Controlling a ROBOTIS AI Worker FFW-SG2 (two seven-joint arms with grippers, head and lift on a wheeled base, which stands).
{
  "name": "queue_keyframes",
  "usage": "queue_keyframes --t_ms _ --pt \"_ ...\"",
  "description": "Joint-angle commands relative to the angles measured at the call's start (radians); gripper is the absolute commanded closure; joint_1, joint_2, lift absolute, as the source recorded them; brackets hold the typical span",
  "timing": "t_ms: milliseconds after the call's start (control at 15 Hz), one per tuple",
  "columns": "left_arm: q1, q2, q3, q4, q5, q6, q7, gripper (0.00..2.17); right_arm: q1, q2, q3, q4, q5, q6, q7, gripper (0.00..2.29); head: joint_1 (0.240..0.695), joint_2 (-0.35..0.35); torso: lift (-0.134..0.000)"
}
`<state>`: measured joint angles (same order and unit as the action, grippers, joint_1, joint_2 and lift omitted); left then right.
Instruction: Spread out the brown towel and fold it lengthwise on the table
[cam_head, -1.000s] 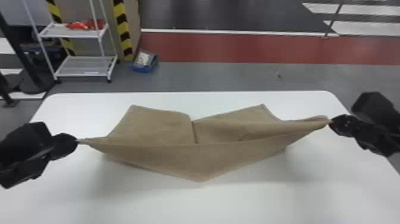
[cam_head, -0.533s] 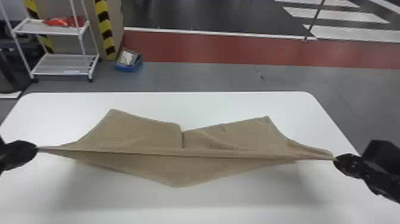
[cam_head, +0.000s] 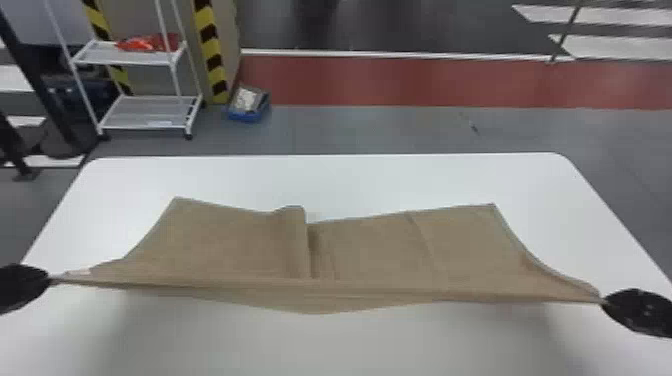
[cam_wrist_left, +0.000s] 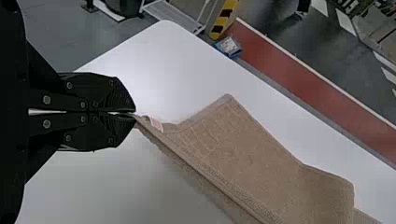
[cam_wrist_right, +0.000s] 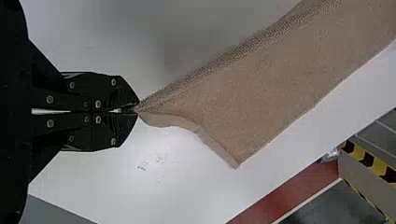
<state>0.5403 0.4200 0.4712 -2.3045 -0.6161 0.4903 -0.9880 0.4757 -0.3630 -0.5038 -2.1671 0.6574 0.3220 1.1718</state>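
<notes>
"Towel (cam_head: 240, 245) first: where is it?"

"Over the near half of my counter (cam_head: 400, 182), its back part lying there. From its middle, the far corners point to 10 and 2 o'clock, and a raised crease runs toward 12."

"What about your left claw (cam_head: 50, 281)?"

"That's at 9 o'clock, clenched on one end. My left wrist view shows the fabric pinched at the tips of that left claw (cam_wrist_left: 135, 113), with a pale tag (cam_wrist_left: 156, 124) just beside."

"And the right claw (cam_head: 604, 301)?"

"At 3 o'clock, gripping the opposite end. I've got a taut edge stretched between the two, and some cloth shows below it toward 6."

"Anything past the counter?"

"A white rack (cam_head: 145, 112) between 10 and 11 o'clock, red stuff (cam_head: 172, 41) on its upper shelf, and a blue bin (cam_head: 245, 117) at 11, on the floor (cam_head: 375, 130)."
</notes>
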Motion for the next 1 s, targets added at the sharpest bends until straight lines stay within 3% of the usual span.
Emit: queue_keyframes --t_ms 0,267,467,667,933 --pt "0.021 -0.007 0.026 -0.007 -0.004 0.000 -0.028 1.82 0.020 -0.001 -0.016 -0.040 -0.021 0.006 0.046 1.56 0.695 0.002 -0.125" --pt "0.023 -0.006 0.018 -0.006 -0.028 0.000 -0.078 1.82 0.032 -0.005 -0.073 -0.048 -0.041 0.006 0.088 1.56 0.695 0.027 -0.125" --pt "0.003 -0.003 0.027 -0.019 -0.042 0.009 -0.218 1.82 0.035 0.006 -0.145 -0.062 -0.050 0.003 0.170 1.56 0.695 -0.009 -0.125" --pt "0.007 0.009 0.047 -0.019 -0.070 0.018 -0.255 1.82 0.038 0.006 -0.163 -0.054 -0.050 -0.001 0.180 1.55 0.695 -0.049 -0.125" --pt "-0.003 0.005 0.063 -0.079 -0.077 0.064 -0.336 1.82 0.012 0.006 -0.176 -0.069 -0.047 -0.056 0.195 1.55 0.695 -0.041 -0.125"
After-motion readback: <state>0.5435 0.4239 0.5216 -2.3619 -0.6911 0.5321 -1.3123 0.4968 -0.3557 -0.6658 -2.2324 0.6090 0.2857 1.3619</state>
